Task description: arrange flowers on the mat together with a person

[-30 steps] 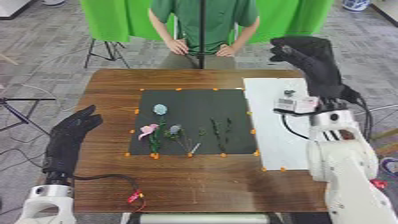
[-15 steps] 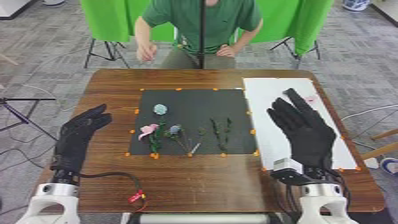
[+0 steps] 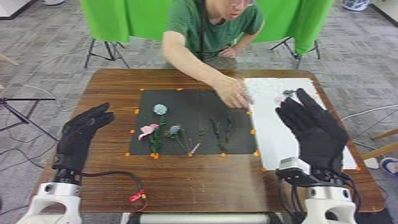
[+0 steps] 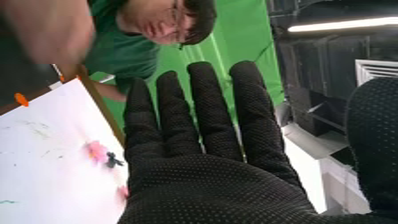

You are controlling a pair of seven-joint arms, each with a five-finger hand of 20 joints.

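Flowers (image 3: 148, 131), pink, pale blue and greyish, lie on the dark mat (image 3: 191, 105) in your head view, with green sprigs (image 3: 218, 132) to their right. Your left hand (image 3: 75, 137) is open and empty beside the mat; your right hand (image 3: 315, 137) is open above the white sheet (image 3: 274, 125). A person's hand (image 3: 229, 90) reaches over the edge where mat and sheet meet.

In your right wrist view, your right hand (image 4: 209, 185) has straight fingers and grips nothing; a pink bloom (image 4: 95, 150) lies on the sheet.
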